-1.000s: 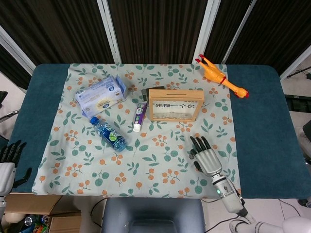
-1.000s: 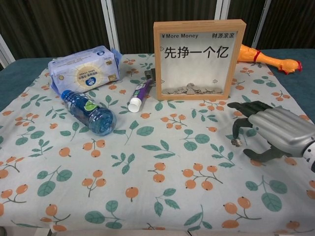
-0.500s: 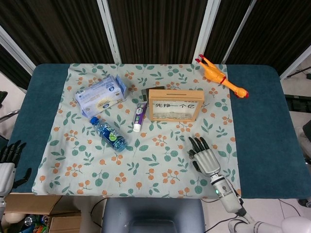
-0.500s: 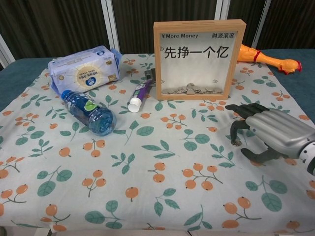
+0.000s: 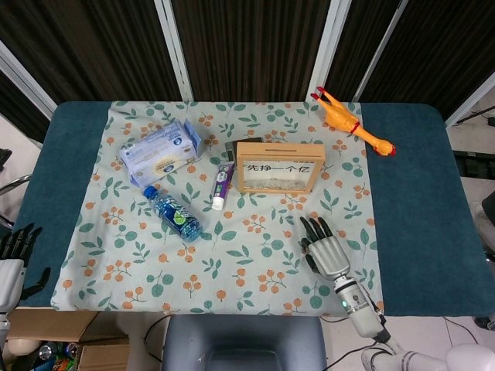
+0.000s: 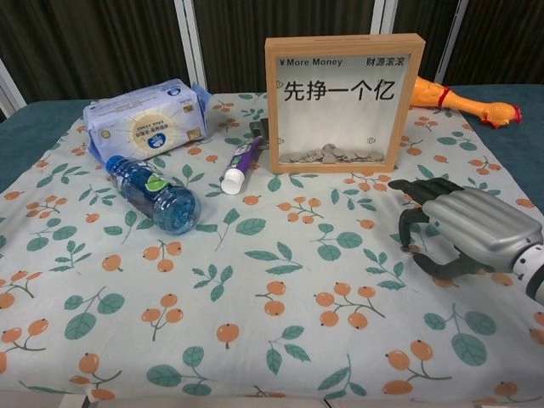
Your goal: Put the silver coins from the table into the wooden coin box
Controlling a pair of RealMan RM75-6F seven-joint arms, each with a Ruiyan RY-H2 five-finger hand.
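The wooden coin box (image 5: 279, 167) (image 6: 344, 102) stands upright at the middle back of the floral cloth, with a heap of silver coins (image 6: 331, 155) behind its glass front. My right hand (image 5: 326, 249) (image 6: 463, 226) rests palm down on the cloth in front of the box and to its right. Its fingers arch down and its thumb is held apart. A small silver coin (image 6: 409, 248) lies on the cloth right at a fingertip, not pinched. My left hand (image 5: 12, 261) hangs off the table's left front corner, fingers apart and holding nothing.
A tissue pack (image 5: 160, 151), a blue water bottle (image 5: 173, 212) and a purple toothpaste tube (image 5: 223, 185) lie left of the box. A rubber chicken (image 5: 352, 122) lies at the back right. A small dark object (image 6: 257, 130) sits behind the box's left side.
My right hand has barely moved, its fingertips staying by the coin. The left hand has not moved.
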